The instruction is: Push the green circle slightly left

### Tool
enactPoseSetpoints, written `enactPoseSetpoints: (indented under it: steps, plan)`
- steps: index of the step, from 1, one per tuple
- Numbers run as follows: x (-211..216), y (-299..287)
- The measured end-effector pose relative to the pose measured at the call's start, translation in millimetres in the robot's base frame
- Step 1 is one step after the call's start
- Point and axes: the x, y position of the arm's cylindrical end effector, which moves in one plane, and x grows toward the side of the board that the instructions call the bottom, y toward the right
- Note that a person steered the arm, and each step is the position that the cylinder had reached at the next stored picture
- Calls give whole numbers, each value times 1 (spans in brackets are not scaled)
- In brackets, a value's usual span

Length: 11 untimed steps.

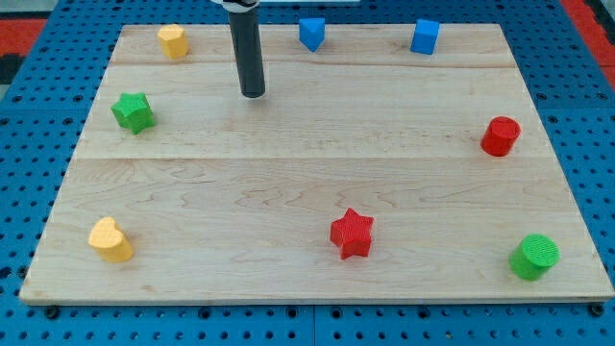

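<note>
The green circle (pixel 534 257) sits near the bottom right corner of the bench (pixel 288 163). It is by itself, with nothing touching it.

My tip (pixel 252 94) is far away from it, up near the top edge of the bench, a bit to the left of the middle. There is no claw here, just a dark rod, so nothing can be spread or pinched.

A green star (pixel 133 111) is near the left edge, to the left of my tip and well apart from it. A yellow block (pixel 173 41) is near the top left corner. Two blue blocks (pixel 311 33) (pixel 425 37) sit along the top edge. A red round block (pixel 500 136) is near the right edge. A red star (pixel 352 234) is near the bottom edge, around the middle. A yellow heart (pixel 110 239) is near the bottom left corner.
</note>
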Motion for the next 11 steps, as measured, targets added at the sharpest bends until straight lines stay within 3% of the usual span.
enactPoseSetpoints:
  steps: [2,3,4,5,6,7,9,10,11]
  plan:
    - [1,1]
    - [2,46]
    - [29,104]
    - [81,182]
    - [152,200]
    - [165,275]
    - [254,375]
    - [285,357]
    - [287,324]
